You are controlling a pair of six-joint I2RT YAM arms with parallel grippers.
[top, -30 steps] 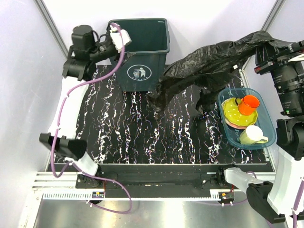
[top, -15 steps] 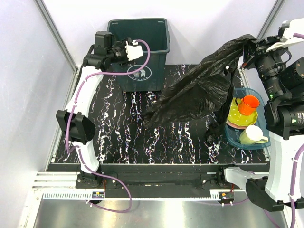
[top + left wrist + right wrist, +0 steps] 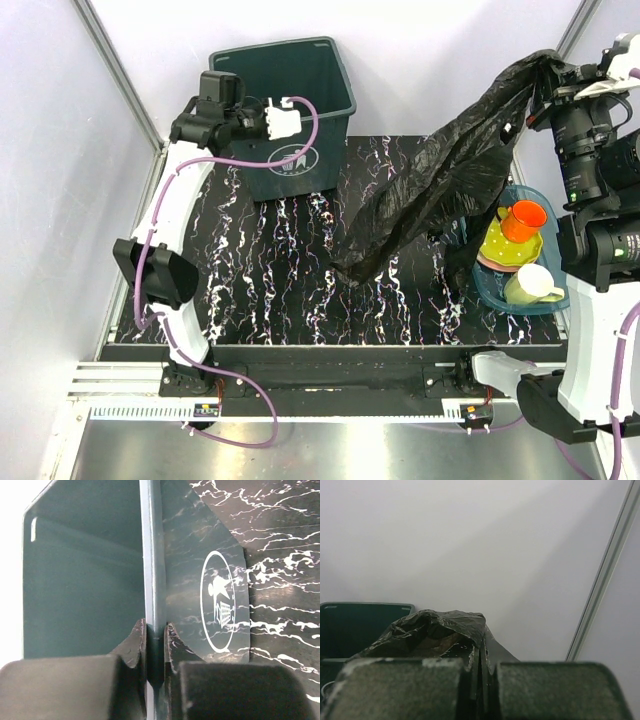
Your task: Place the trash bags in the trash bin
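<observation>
Left tool: clamped on the front rim of the bin, with one finger inside the wall and one outside, beside the white logo.
Right tool: pinched together on a fold at the top of the bag, held high at the right rear.
Bag: glossy black film, hanging from the right tool and slanting down to the left; wholly outside the bin. Whether its lower end touches the surface cannot be told.
Bin: dark green, at the rear left, mouth facing up.
Tray: blue, at the right edge; holds a plate, an orange cup and a mug. The bag overlaps its left side.
</observation>
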